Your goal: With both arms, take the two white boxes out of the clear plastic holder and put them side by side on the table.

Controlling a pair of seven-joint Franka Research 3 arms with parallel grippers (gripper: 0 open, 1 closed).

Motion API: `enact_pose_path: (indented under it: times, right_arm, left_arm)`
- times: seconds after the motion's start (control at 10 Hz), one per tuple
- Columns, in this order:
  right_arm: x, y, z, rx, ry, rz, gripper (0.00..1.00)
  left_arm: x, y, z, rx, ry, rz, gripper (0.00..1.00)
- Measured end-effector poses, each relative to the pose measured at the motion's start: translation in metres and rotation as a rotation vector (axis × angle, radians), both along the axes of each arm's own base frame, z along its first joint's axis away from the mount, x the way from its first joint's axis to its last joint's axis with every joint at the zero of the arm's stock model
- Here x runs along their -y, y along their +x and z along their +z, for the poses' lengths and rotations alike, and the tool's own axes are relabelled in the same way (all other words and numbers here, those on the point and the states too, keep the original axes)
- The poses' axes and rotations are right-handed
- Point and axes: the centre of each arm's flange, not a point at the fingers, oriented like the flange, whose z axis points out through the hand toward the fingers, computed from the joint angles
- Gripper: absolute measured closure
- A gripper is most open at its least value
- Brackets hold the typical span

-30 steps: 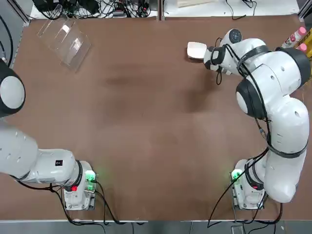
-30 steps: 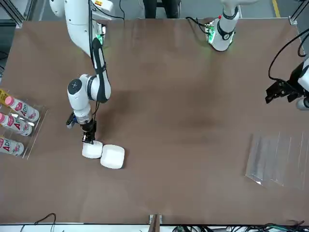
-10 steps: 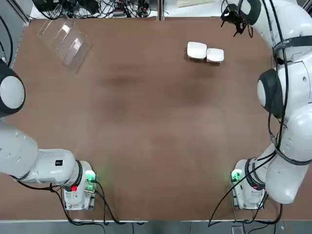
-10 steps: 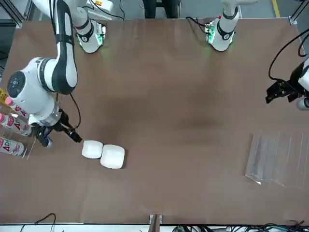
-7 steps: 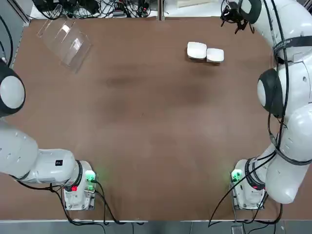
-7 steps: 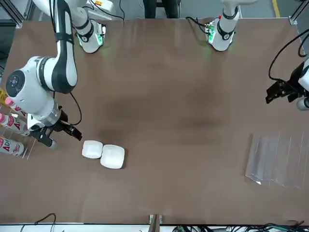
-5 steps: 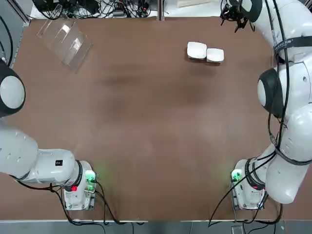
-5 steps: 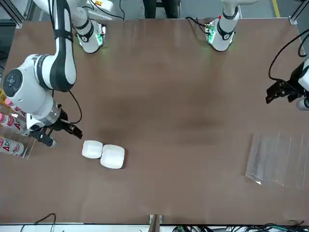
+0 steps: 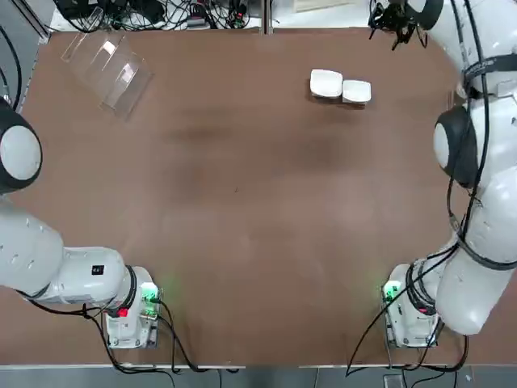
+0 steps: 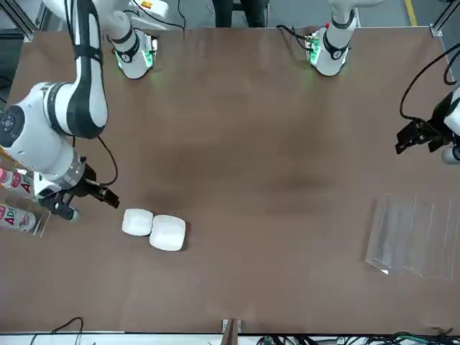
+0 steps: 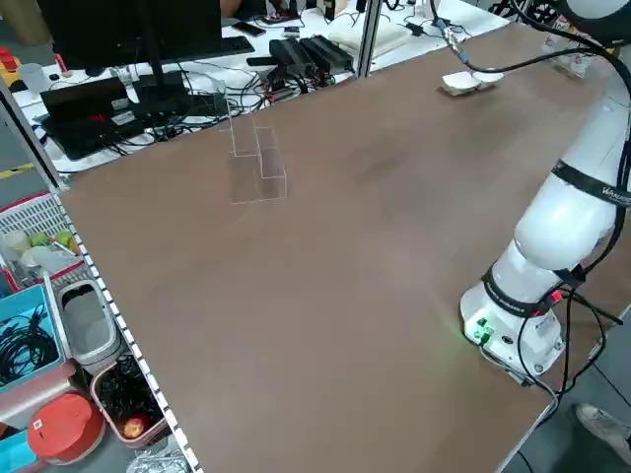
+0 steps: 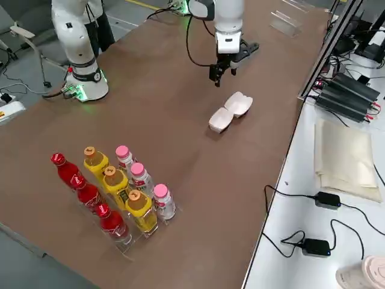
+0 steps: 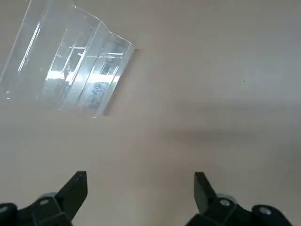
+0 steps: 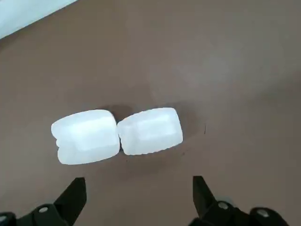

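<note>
The two white boxes [image 9: 326,83] [image 9: 356,90] lie touching side by side on the brown table [image 9: 258,210], toward its far right. In the right wrist view both boxes [image 14: 87,136] [image 14: 150,131] show beyond my open right gripper [image 14: 136,193], which holds nothing. That right gripper [image 10: 83,203] hangs raised, beside the boxes on the bottle side. The clear plastic holder [image 9: 109,61] lies at the far left corner with nothing in it. My left gripper [image 10: 420,136] hovers open near the holder [image 13: 70,80], apart from it.
A clear rack of red, yellow and pink-capped bottles [image 12: 114,192] stands at the table's right edge, close to the right arm. Cables, power bricks and a monitor sit on the bench beyond the far edge [image 11: 296,54]. Both arm bases stand at the near edge.
My right gripper, which was down at the boxes, has let go and lifted away toward the bottle rack, drifting further in the last second. The boxes, the holder and the left arm stay still.
</note>
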Motion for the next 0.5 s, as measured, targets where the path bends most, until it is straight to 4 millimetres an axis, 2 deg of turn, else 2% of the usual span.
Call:
enact_pose_path:
  times: [0.2, 0.5]
  right_arm:
    - [0.014, 0.009, 0.011, 0.003, 0.009, 0.033, 0.0]
    - [0.021, 0.013, 0.025, 0.02, -0.015, 0.126, 0.0]
  left_arm:
    - [0.0, 0.0, 0.0, -0.001, 0.0, 0.0, 0.0]
    - [0.0, 0.0, -0.001, -0.001, 0.0, 0.0, 0.0]
